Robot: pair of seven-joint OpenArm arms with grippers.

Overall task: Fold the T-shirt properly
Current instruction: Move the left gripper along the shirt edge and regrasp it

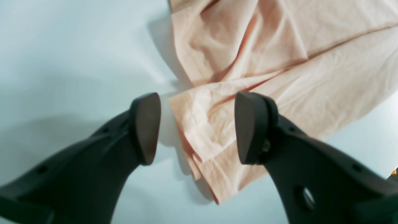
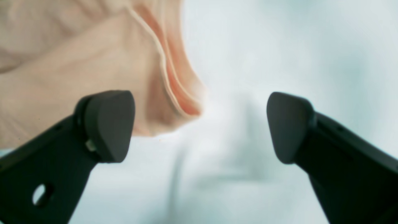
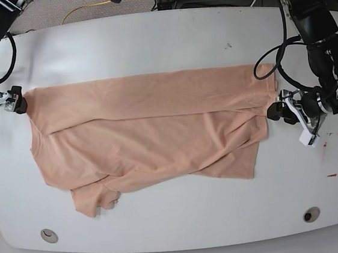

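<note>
I see the T-shirt (image 3: 152,134) across the table (image 3: 159,37) at frame centre, both grippers' fingers (image 1: 146,127) (image 2: 108,124) spread, gripping nothing.

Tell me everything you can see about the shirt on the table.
The shirt is peach-pink, soft and wrinkled, like thin cotton. It lies flat across the white table, its top part folded down in a long straight band, one short sleeve poking out at the lower left. Both grippers sit open at its side edges, not holding it.
</note>
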